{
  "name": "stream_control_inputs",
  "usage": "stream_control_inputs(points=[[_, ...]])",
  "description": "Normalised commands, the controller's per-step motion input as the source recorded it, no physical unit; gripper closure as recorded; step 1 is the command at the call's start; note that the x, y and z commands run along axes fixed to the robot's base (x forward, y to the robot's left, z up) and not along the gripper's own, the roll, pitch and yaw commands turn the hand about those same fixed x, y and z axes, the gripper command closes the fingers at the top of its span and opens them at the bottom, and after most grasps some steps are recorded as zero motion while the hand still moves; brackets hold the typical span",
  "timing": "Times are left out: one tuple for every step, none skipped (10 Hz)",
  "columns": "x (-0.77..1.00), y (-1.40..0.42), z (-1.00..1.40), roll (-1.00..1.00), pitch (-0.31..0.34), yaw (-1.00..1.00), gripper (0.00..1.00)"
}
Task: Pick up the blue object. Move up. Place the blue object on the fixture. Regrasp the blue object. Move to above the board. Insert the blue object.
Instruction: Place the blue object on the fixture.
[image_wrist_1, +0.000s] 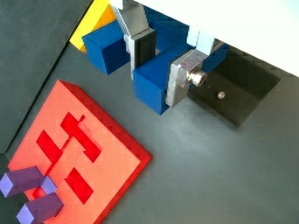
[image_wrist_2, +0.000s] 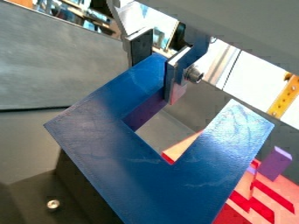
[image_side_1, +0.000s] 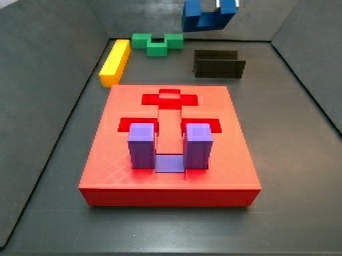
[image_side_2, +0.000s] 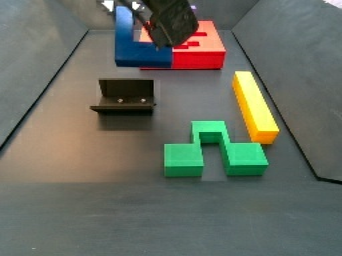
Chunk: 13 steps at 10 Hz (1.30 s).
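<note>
Hanging in the air above the dark floor, the gripper (image_wrist_1: 163, 59) is clamped on the blue object (image_wrist_1: 158, 74), its silver fingers (image_wrist_2: 177, 74) pinching one prong of the U-shaped block. In a side view the blue object (image_side_2: 136, 45) is lifted clear of everything below, between the camera and the near edge of the red board (image_side_2: 201, 50), with the gripper (image_side_2: 166, 22) bearing it from above. The fixture (image_side_2: 124, 97) stands empty on the floor, apart from the block and nearer the camera. On the board (image_side_1: 167, 185) a purple U-shaped block (image_side_1: 164, 146) sits upright in a slot, prongs pointing up, while other red cut-outs lie open. A yellow bar (image_side_1: 115, 60) lies along one side of the floor, and a green notched block (image_side_2: 209, 148) rests near it, well apart from the board.
</note>
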Motion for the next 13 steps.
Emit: stream_control_inputs(points=[[0.66,0.29,-0.38,-0.31,0.677,-0.12,1.00],[0.53,0.21,-0.28,-0.43,0.769,-0.14,1.00],[0.57,0.19,-0.27,-0.45,0.763,-0.11,1.00],[0.73,0.21,-0.12,-0.43,0.614,-0.02,1.00],[0.87,0.25,0.00,-0.46,0.331,0.00,1.00],[0.84,0.19,0.00,-0.29,0.214,0.00,1.00],[0.85,0.21,0.00,-0.28,-0.120,0.08,1.00],[0.87,0.14,-0.03,-0.18,-0.134,0.08,1.00],[0.77,0.00,-0.19,0.00,-0.051,0.07,1.00],[0.52,-0.04,-0.14,0.06,0.000,0.02,1.00],[0.46,-0.23,-0.17,0.32,0.091,0.00,1.00],[0.51,-0.27,-0.36,0.52,0.000,0.00,1.00],[0.58,-0.18,-0.34,0.57,0.000,-0.04,1.00]])
